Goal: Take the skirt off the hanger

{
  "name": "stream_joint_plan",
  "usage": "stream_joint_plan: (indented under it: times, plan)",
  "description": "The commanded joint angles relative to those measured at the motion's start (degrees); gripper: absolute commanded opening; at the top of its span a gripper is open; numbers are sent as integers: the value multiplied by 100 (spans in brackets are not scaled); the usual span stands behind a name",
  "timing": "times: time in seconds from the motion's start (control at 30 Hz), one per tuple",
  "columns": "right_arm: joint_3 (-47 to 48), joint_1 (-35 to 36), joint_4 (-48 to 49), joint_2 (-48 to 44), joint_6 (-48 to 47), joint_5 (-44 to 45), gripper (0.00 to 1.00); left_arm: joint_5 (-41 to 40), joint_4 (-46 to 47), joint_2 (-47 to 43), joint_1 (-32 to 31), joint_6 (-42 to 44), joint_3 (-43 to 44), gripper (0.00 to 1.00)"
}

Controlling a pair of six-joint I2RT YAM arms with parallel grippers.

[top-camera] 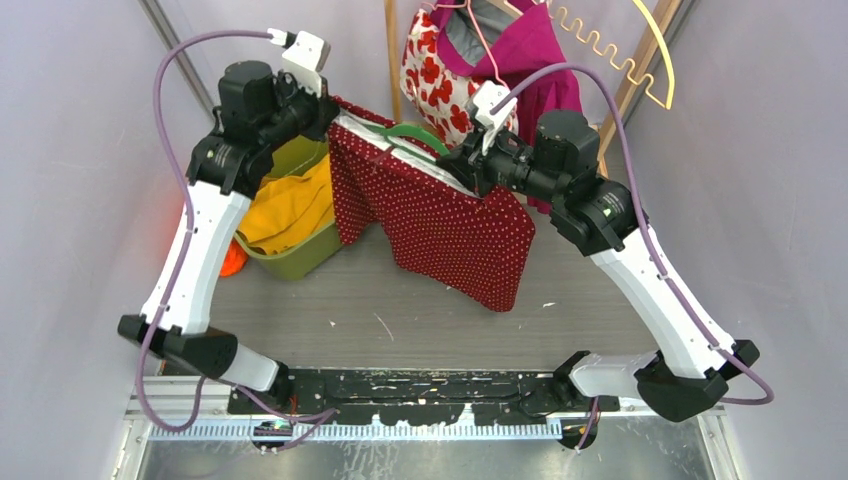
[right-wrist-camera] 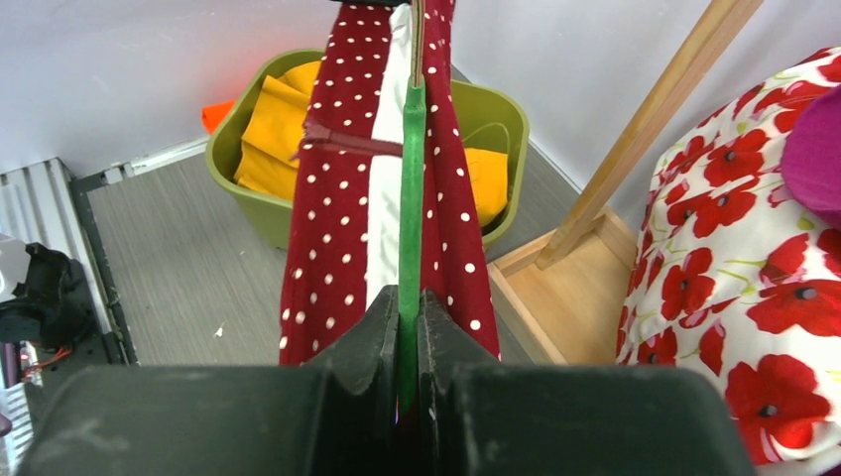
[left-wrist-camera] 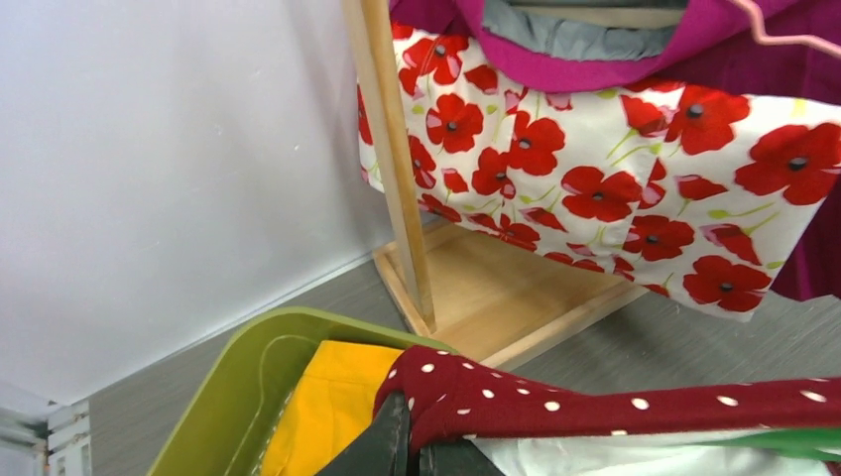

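A dark red skirt with white dots (top-camera: 440,225) hangs on a green hanger (top-camera: 415,136) held in the air between my two arms. My right gripper (top-camera: 470,165) is shut on the green hanger (right-wrist-camera: 411,198), its jaws clamped flat on the bar. The skirt (right-wrist-camera: 327,198) drapes on both sides of the hanger, its white lining showing. My left gripper (top-camera: 325,120) is shut on the skirt's waistband corner (left-wrist-camera: 466,392), above the bin.
An olive green bin (top-camera: 300,245) with yellow cloth (left-wrist-camera: 327,407) sits under the left arm. A wooden rack (left-wrist-camera: 397,159) behind holds a poppy-print garment (top-camera: 440,70) and a magenta one (top-camera: 530,50). Grey walls stand close on both sides.
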Motion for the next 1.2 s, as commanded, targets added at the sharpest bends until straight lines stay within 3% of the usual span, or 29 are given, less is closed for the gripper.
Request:
stream_joint_plan:
  times: [0.0, 0.37, 0.6, 1.0, 1.17]
  plan:
    - [257, -14, -390, -564, -186, 76, 0, -169, -61, 656, 660, 213, 776, 0]
    - [398, -8, -762, -1018, -338, 226, 0, 927, 360, 1269, 1478, -176, 590, 0]
    - [772, -14, -1222, -1121, -383, -135, 0, 1524, 338, 1811, 1605, -265, 758, 0]
    - [744, -6, -579, -1649, -142, -625, 0, 3286, 1033, 2229, 1610, -839, 263, 0]
    - [912, -10, -620, -1817, -117, -996, 0, 3972, 911, 2455, 1615, -922, 489, 0]
